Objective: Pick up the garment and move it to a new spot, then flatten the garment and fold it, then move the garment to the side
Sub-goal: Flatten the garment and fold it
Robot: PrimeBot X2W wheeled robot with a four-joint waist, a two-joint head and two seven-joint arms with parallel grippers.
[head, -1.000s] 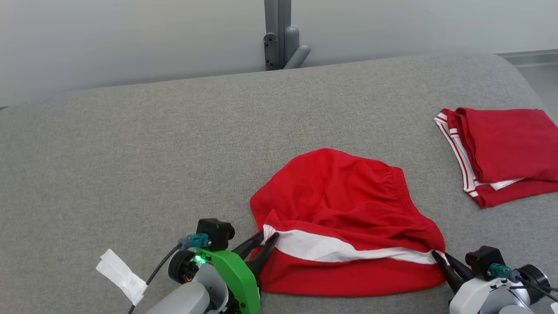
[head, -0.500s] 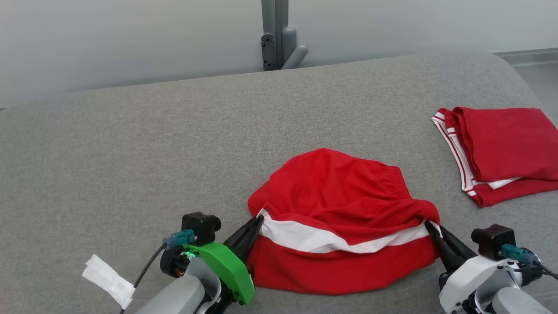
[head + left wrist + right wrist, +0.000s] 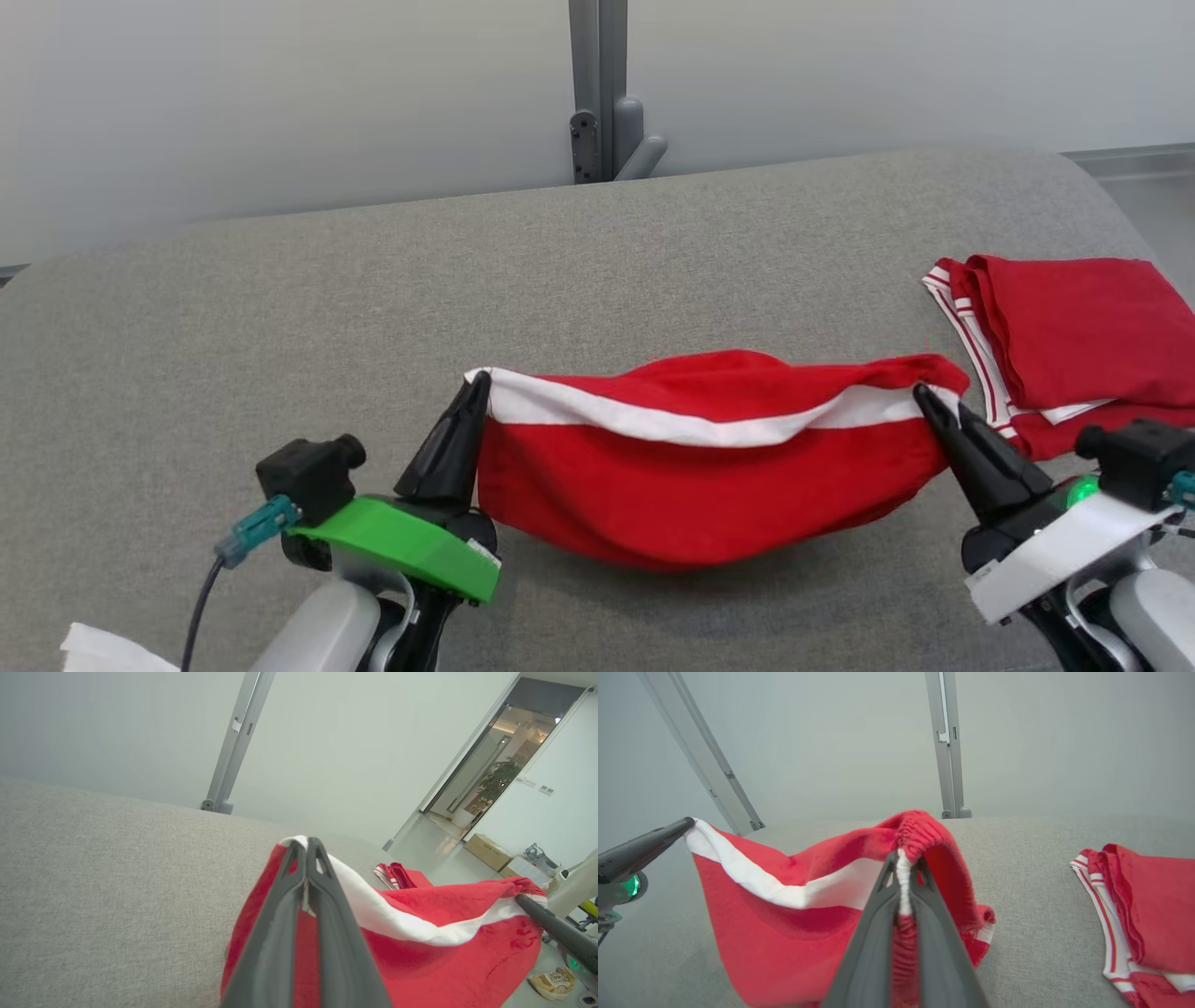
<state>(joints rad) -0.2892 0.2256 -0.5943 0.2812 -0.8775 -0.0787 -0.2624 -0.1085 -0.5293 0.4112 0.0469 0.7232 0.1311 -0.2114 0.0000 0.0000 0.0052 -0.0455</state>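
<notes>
So the red garment (image 3: pixel 700 485) with the white band is strung out between the two arms like a little hammock. The left end effector (image 3: pixel 473 387) is clamped tight on its left corner, and the right end effector (image 3: pixel 926 397) is pinched on the right corner by the gathered waistband. The middle sags toward the gray fabric tabletop (image 3: pixel 280 308) with a shadow under it, tho I can't tell if the lowest bit touches, and a second folded red garment (image 3: pixel 1083 327) lies just past the right end effector.
</notes>
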